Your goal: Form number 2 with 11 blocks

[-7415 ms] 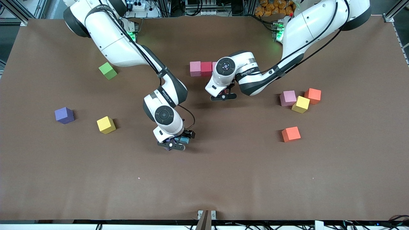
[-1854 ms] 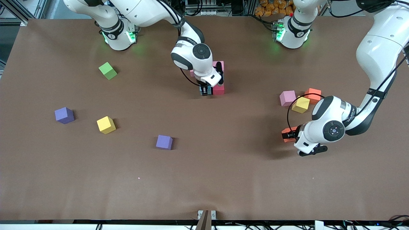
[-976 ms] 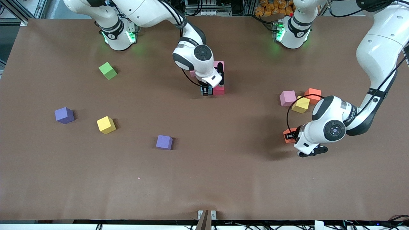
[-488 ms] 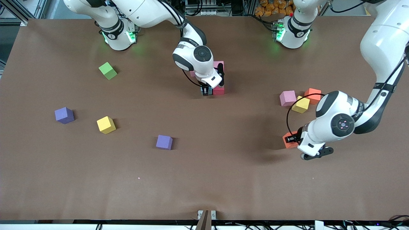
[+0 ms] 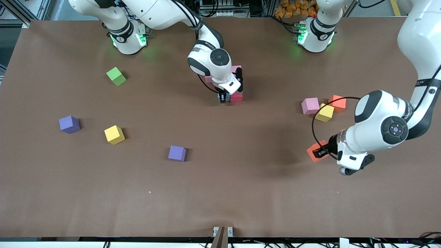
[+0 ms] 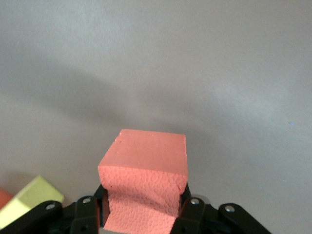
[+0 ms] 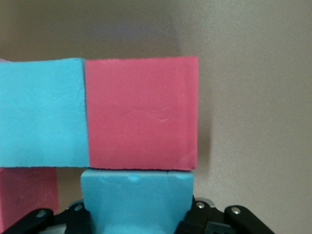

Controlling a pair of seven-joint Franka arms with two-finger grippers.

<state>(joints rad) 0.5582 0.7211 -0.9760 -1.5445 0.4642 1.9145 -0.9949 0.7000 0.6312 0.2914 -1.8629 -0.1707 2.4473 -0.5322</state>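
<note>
Two arms at work: each gripper is at a cube at once, one letting go at the build and one clamped well away toward the left arm's end of the table.
Risk at the build: the right gripper (image 5: 224,97) is releasing a matte light-blue foam cube (image 7: 136,202) against a red foam cube (image 7: 141,113); a slight skew on letting go could nudge that red cube and the second light-blue cube (image 7: 41,112) beside it out of line.
Risk in the carry: the left gripper (image 5: 323,151) is closed on an orange-red foam cube (image 6: 144,183), pinched low with the foam dented; it looks lifted off the brown table (image 5: 220,193) and tilted, so a turn in the jaws would land it crooked.
Risk of mix-up: the lime-green cube (image 5: 116,76) sits near the right arm's base and belongs to no row.
Number 2: only a start, a small cluster of pink, red and light-blue cubes at mid-table near the bases, mostly hidden under the right wrist.
Loose blocks: a pink cube (image 5: 310,105), yellow cube (image 5: 326,112) and orange cube (image 5: 337,103) huddle together near the left gripper; two purple cubes (image 5: 69,124) (image 5: 177,153) and another yellow cube (image 5: 114,134) lie apart toward the right arm's end.
</note>
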